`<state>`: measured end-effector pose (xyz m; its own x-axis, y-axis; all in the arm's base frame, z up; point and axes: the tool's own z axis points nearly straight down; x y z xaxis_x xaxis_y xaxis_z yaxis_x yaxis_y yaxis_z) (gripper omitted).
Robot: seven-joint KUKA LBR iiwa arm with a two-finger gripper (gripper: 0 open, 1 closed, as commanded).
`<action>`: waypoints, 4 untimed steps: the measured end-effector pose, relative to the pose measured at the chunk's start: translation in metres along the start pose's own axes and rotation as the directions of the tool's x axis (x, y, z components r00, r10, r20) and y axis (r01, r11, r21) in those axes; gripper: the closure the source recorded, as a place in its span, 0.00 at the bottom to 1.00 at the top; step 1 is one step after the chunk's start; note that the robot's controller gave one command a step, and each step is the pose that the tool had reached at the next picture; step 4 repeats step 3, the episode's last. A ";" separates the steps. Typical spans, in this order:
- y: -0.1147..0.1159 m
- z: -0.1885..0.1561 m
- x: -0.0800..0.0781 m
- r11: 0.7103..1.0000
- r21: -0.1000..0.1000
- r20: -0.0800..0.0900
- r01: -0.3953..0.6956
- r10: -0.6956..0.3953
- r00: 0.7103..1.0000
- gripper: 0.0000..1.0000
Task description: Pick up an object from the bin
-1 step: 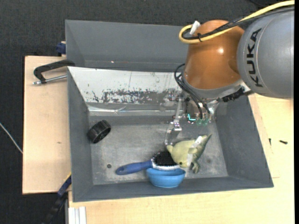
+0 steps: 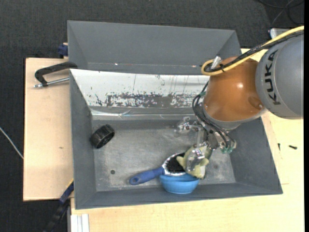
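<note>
**Tight cluster under the gripper leaves little room for a clean pick**

A small pale yellowish object [image 2: 199,167] lies directly beneath the gripper [image 2: 196,155], low against the floor of the grey bin [image 2: 145,146]. The view does not settle whether the gripper is open, closed or already gripping the object, because the wrist hardware hides the contact.

Touching the pale object on the side away from the arm is the black bristle head of a blue-handled brush [image 2: 147,176], whose handle runs off farther from the gripper. Just below the gripper, against the bin's near wall, sits a shallow blue bowl [image 2: 179,184], and its rim appears to meet both the brush head and the pale object. A black ring-shaped part [image 2: 102,136] lies well apart, across the bare floor on the far side from the arm. The arm's orange cover [image 2: 231,96] hangs above and behind the gripper.

The crowding is the likely source of trouble. A closing grip could catch the bristles or the bowl's rim along with the pale object and drag two things up, or it could nudge the object aside and close on nothing. The nearby wall leaves little room to correct, and the pale object looks small and irregular enough to slip out during a lift.
</note>
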<state>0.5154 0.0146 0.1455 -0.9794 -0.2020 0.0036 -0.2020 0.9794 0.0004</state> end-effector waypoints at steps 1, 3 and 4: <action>0.000 0.074 -0.007 0.993 0.000 0.011 0.114 -0.114 0.993 0.00; -0.042 -0.092 -0.005 0.882 0.009 0.012 0.471 -0.471 0.882 1.00; -0.042 -0.092 -0.005 0.882 0.009 0.012 0.471 -0.471 0.882 1.00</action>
